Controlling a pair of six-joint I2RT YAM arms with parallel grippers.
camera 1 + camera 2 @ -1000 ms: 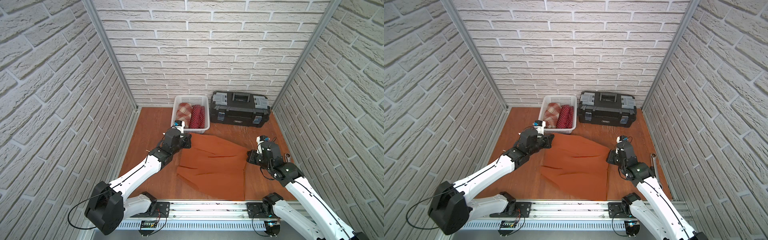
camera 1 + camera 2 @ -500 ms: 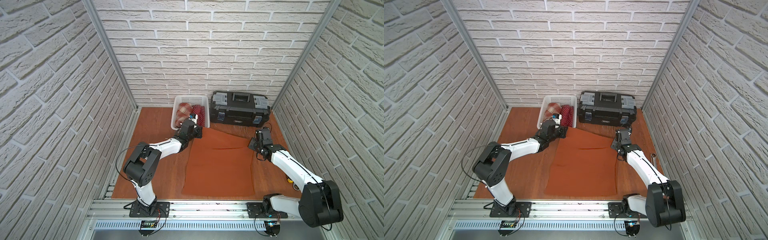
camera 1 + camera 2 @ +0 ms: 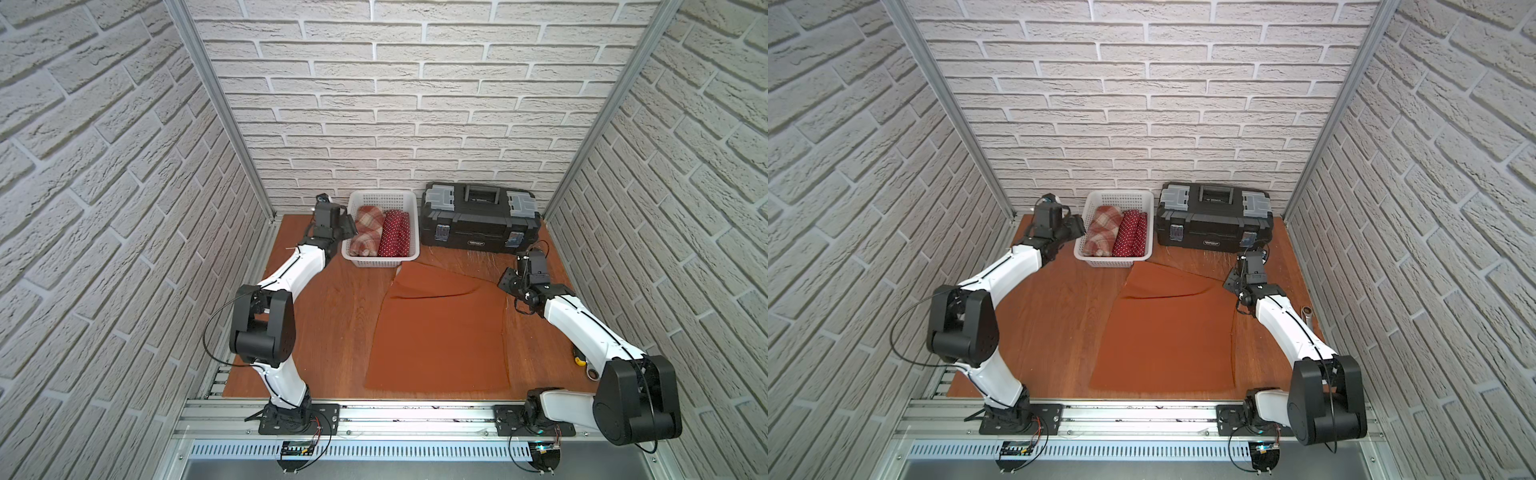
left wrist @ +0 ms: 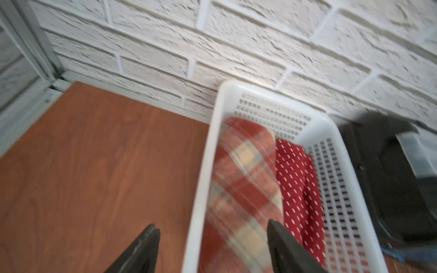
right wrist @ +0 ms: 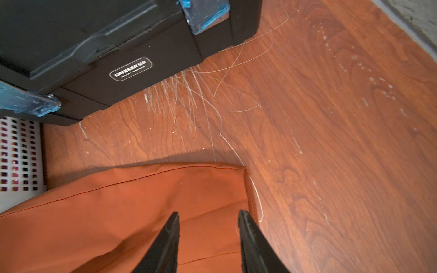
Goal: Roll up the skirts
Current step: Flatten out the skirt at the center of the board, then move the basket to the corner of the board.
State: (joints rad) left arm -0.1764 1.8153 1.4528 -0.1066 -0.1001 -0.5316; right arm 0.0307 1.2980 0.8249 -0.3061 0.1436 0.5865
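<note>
The rust-orange skirt (image 3: 436, 332) lay spread flat on the table (image 3: 332, 316). Over its far right corner the right gripper (image 5: 208, 212) stood with jaws apart, clamping nothing. Farther back, the left gripper (image 4: 211, 224) (jaws wide, empty) hung over the left rim of the white basket (image 3: 380, 261). Inside lay the rolled plaid skirt (image 3: 365, 232) beside the rolled polka-dot skirt (image 3: 395, 239). The black toolbox (image 3: 478, 224) sat alongside.

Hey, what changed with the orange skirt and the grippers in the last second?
Both arms drew the orange skirt toward the far wall and spread it out, then both let go. The left gripper has swung beside the basket, open; the right gripper is open over the skirt's far right corner. The basket, its plaid roll and polka-dot roll, and the toolbox stayed put.
</note>
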